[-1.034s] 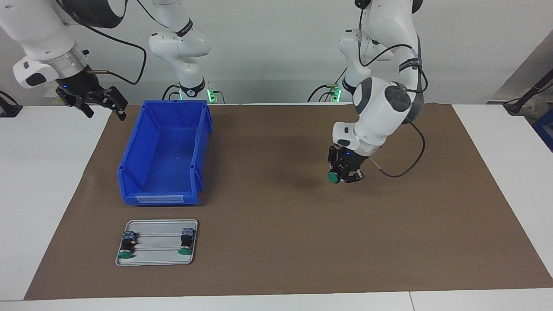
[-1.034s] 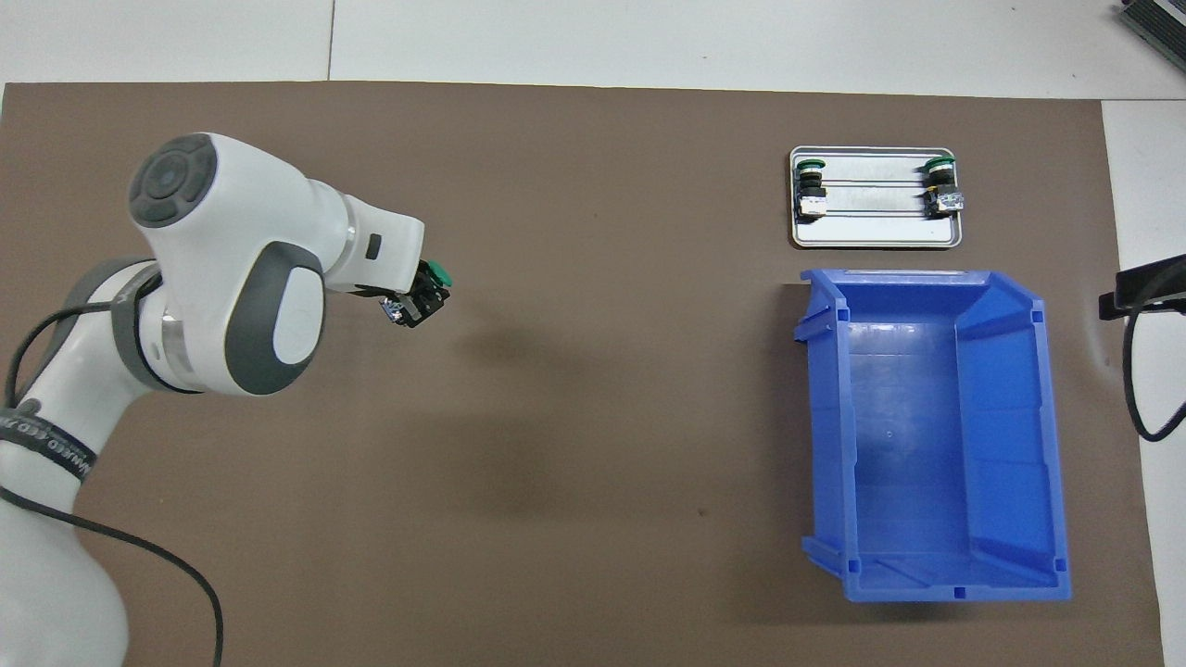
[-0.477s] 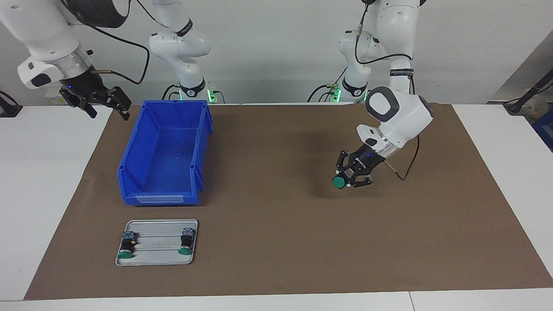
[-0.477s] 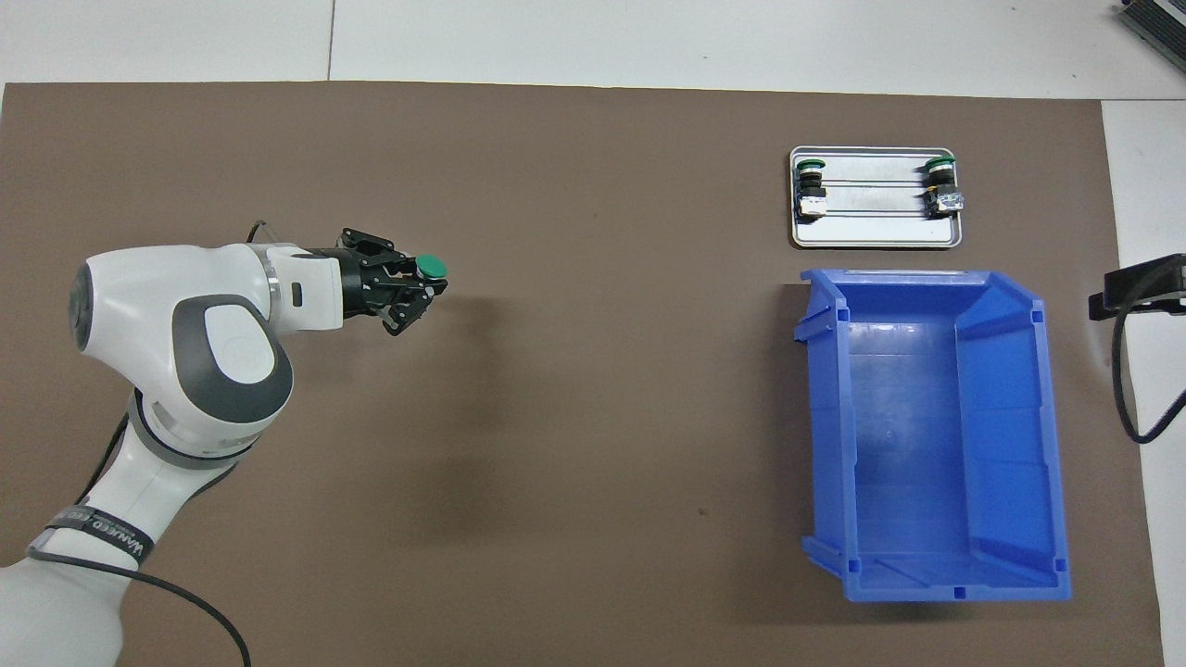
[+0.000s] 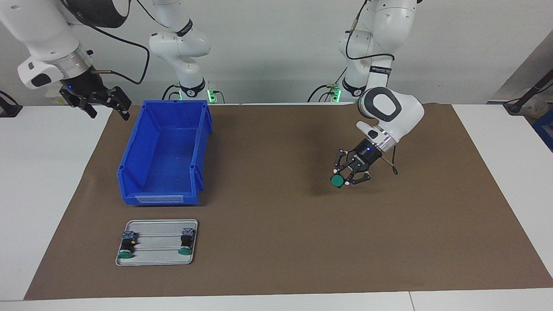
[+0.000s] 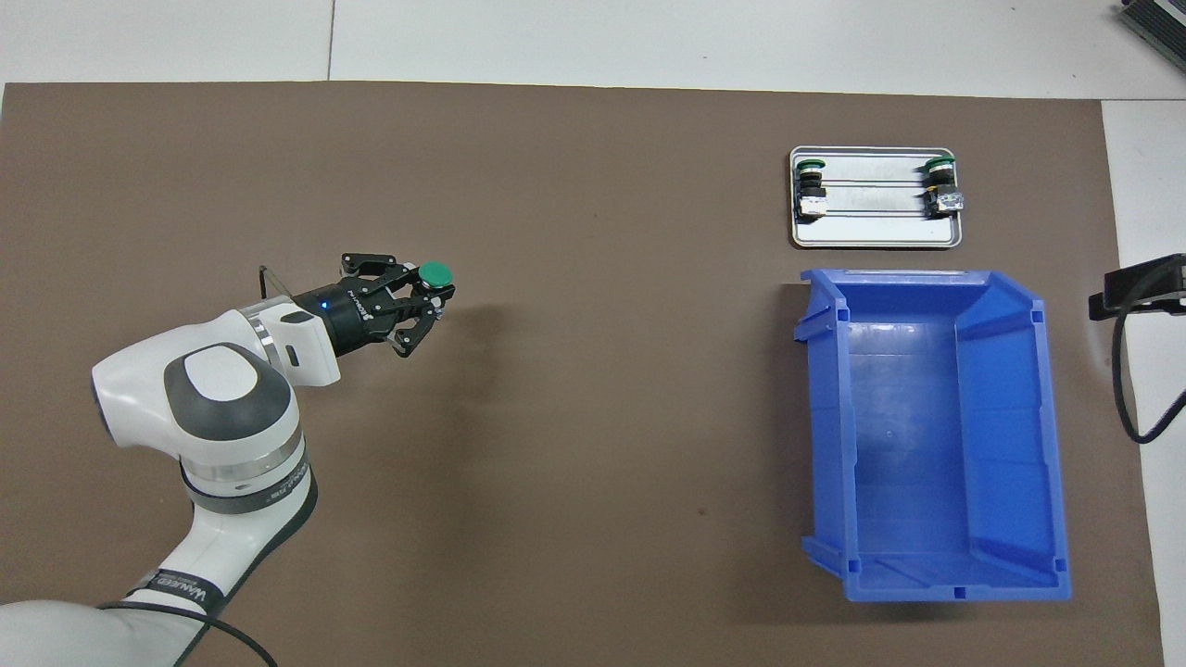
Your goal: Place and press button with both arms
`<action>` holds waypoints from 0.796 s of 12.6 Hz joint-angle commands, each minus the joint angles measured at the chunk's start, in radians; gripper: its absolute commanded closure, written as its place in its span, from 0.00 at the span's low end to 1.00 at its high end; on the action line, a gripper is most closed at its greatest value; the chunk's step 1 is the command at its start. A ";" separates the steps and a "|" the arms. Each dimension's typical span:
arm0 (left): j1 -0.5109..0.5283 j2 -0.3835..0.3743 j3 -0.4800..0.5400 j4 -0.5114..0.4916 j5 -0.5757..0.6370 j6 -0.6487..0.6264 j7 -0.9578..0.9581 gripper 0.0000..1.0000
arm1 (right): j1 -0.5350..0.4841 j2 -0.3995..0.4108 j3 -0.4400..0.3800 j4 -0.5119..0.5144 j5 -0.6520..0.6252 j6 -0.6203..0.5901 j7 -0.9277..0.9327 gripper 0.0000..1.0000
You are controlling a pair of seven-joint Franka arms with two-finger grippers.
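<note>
My left gripper [image 5: 345, 176] [image 6: 422, 296] hangs over the bare brown mat toward the left arm's end of the table, shut on a button. The button's round green cap [image 5: 337, 182] [image 6: 434, 273] sticks out past the fingertips; its body is hidden between the fingers. My right gripper [image 5: 106, 106] is held in the air over the mat's edge beside the blue bin, open with nothing in it. In the overhead view only its dark tip [image 6: 1140, 285] shows at the frame's edge.
A blue bin [image 5: 142, 172] [image 6: 931, 584] stands toward the right arm's end. Farther from the robots than the bin lies a metal tray [image 5: 157, 255] [image 6: 876, 236] with two more green-capped buttons [image 5: 125, 247] [image 5: 186, 243]. A brown mat [image 5: 281, 242] covers the table.
The left arm has swung its wrist round, turning the held button so the gripper now points slantwise; the button stayed over nearly the same spot. The right gripper stayed almost still.
</note>
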 commanded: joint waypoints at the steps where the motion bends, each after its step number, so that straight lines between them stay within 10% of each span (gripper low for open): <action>1: -0.050 -0.045 0.006 -0.063 -0.245 0.004 0.216 1.00 | -0.004 -0.012 0.003 -0.008 0.009 -0.013 -0.009 0.00; 10: -0.076 -0.023 0.007 -0.264 -0.774 -0.311 0.833 1.00 | -0.004 -0.012 0.003 -0.008 0.009 -0.013 -0.009 0.00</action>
